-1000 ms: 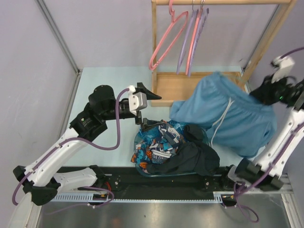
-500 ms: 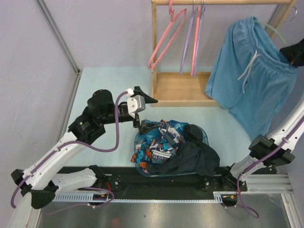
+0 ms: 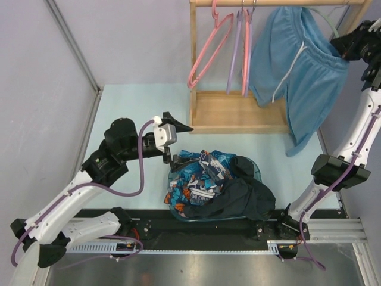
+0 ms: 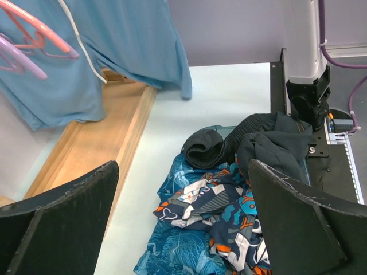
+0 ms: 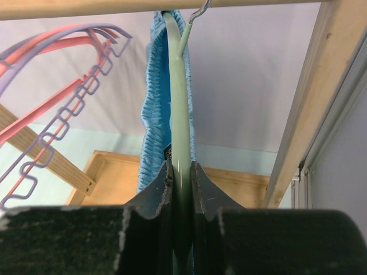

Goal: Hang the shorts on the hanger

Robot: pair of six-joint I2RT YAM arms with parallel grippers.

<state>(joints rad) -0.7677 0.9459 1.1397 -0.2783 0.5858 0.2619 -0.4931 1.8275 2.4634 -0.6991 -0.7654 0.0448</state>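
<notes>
We count one shorts point(image 3: 297, 65) on one hanger point(image 5: 179, 114), at the rail point(image 3: 280, 3) beside two pink hangers point(image 3: 191, 78). The waistband is up and the long axis vertical. The right hand point(image 5: 180, 169) clamps the hanger. The left hand point(image 4: 183, 166) has its fingers apart.

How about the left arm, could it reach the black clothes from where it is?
Probably yes. The left gripper is open well above the pile, and the black garment lies uncovered just beyond the patterned garment, with nothing in between.
</notes>
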